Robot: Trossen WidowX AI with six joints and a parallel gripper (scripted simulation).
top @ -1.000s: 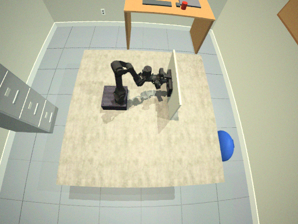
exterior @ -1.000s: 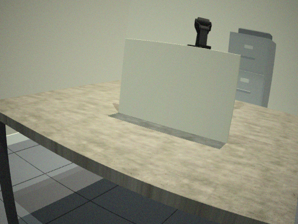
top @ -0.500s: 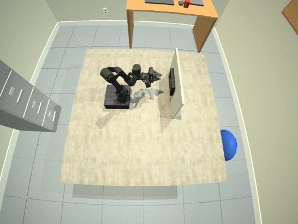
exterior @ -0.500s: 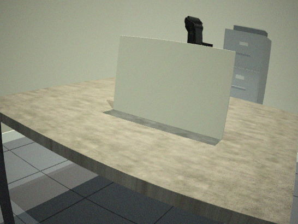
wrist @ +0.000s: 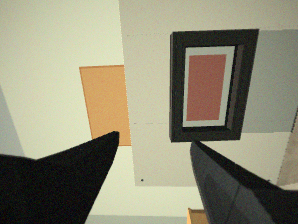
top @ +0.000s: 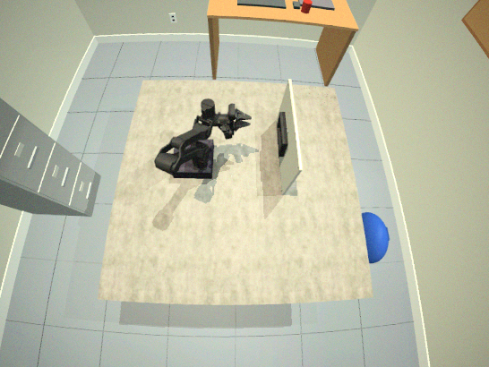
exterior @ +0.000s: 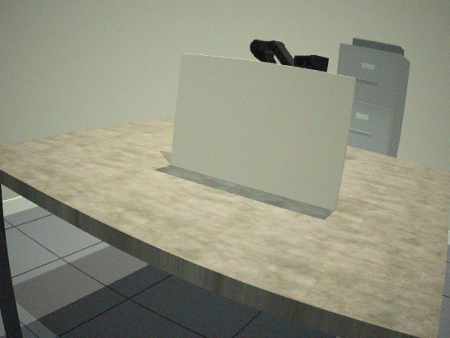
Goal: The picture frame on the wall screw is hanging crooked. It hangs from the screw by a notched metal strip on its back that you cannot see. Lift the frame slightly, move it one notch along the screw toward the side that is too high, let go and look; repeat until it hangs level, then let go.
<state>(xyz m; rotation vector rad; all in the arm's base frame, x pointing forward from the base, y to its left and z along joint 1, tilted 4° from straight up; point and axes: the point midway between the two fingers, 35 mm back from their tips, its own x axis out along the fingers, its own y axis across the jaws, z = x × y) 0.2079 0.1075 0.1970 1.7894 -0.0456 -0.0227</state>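
The black picture frame [top: 282, 134] [wrist: 177, 85], with a red picture and a white mat, hangs on the near face of the upright panel [top: 289, 172] [exterior: 264, 132] [wrist: 152, 162]. My gripper [top: 249, 120] [wrist: 154, 141] is open and empty, drawn back from the frame with a clear gap. In the wrist view the right fingertip shows just below the frame's lower edge, and the left one lies off to the left. The wrist view is turned and skewed, so I cannot tell whether a small tilt is present. The screw and notched strip are hidden.
The panel stands on the table [top: 224, 251] [exterior: 124, 165] and hides most of the arm in the exterior view. A wooden desk [top: 269, 18] stands behind, a grey cabinet [top: 45, 179] [exterior: 372, 95] to the side. A blue ball [top: 376, 237] is beyond the table's edge.
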